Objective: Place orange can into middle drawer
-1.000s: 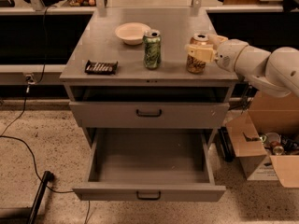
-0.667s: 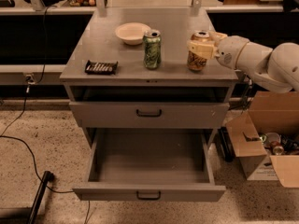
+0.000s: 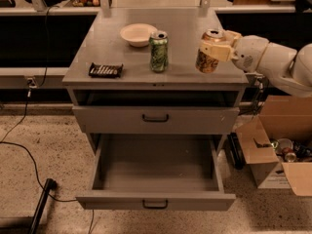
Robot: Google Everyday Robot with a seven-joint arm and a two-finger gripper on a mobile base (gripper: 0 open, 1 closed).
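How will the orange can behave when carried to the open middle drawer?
Held by the gripper at the tabletop's right side, the orange can looks smooth metal, probably slippery. Its wall may dent. Tall and round, it could tip and roll in the middle drawer.

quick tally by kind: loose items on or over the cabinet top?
Cans: 2, the green can and the orange can, which the gripper grips at the top's right side.
Bowls: 1, the pale bowl.
Dark flat pack: 1.
Total: 4.
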